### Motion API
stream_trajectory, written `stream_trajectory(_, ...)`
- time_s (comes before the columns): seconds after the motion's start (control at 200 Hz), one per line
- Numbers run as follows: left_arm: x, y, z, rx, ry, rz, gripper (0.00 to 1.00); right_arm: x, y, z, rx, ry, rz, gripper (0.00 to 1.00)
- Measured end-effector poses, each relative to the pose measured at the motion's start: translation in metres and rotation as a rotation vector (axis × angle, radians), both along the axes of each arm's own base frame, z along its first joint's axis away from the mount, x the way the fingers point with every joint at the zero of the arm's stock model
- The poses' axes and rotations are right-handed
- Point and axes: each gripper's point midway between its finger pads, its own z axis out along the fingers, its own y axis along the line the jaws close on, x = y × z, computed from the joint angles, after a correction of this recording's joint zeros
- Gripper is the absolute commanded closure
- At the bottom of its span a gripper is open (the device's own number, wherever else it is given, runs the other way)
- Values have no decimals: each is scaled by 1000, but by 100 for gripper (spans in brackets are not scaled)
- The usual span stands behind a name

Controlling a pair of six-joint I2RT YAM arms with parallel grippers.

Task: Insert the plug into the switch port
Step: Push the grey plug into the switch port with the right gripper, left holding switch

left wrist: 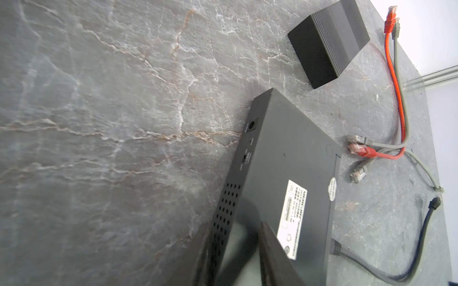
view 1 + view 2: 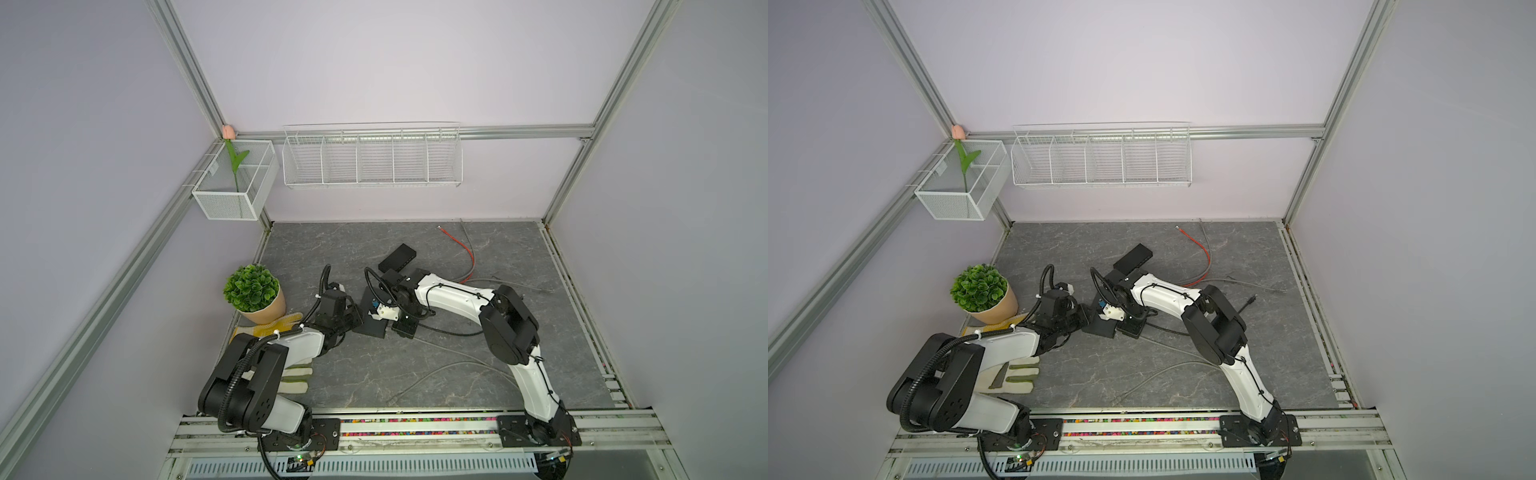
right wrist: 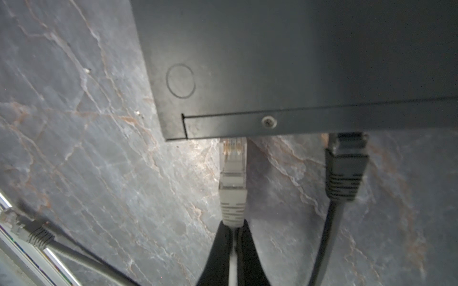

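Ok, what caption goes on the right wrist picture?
Right pincer holds the grey plug at the black switch.

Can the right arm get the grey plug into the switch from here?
Probably yes: right gripper holds the grey plug by its boot, tip at the switch edge; the black plug is already plugged in beside it.

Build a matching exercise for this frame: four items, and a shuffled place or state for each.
Items: 1 grey plug at the switch; 2 dark plug; 3 red cable; 4 glove.
States: A lying loose on the table; B partly under the left arm; C pinched behind its boot by the right gripper; D plugged into the switch.
Pairs: 1-C, 2-D, 3-A, 4-B.
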Motion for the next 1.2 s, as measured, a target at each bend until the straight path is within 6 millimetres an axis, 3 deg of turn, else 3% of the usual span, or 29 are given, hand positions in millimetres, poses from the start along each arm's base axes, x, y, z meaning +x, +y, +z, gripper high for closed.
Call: stream_trajectory(1.2, -4, -8, -1, -64, -33, -25, 69, 2, 3, -3, -70, -56, 25, 93)
